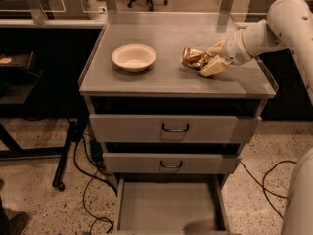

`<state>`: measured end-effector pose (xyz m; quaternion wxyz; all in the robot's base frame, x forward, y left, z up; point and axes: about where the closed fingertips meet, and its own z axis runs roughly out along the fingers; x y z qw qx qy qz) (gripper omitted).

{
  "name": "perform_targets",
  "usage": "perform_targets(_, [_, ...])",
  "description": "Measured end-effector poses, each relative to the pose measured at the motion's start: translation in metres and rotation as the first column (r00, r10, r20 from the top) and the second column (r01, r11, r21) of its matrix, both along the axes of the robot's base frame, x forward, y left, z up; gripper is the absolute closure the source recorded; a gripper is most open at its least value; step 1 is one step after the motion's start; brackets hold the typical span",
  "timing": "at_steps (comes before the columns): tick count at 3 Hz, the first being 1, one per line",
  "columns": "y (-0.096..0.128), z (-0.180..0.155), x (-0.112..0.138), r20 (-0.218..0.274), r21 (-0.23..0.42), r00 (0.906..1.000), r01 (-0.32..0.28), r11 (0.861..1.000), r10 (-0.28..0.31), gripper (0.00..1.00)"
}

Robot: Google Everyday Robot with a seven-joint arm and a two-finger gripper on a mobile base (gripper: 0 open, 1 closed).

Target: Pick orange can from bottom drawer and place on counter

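The orange can [193,58], crinkled and golden, lies on the grey counter [166,80] to the right of centre. My gripper [210,59] is on the counter right at the can's right end, touching or closely around it, with the white arm [274,23] reaching in from the upper right. The bottom drawer [168,209] is pulled open at the foot of the cabinet, and the part of its grey tray in view holds nothing.
A cream round bowl [134,57] sits on the left half of the counter. Two closed handled drawers [173,128] are below the top. Cables run on the speckled floor [83,190]. A dark table frame [29,146] stands on the left, and the robot's white body [301,199] at the lower right.
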<state>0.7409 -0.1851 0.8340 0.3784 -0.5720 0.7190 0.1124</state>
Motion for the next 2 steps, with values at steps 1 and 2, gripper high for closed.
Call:
perform_targets(1, [0.0001,-0.0001,0.0,0.0,0.0,1.0,0.0,1.0,0.0,0.0])
perform_targets(2, [0.0001,-0.0001,0.0,0.0,0.0,1.0,0.0,1.0,0.0,0.0])
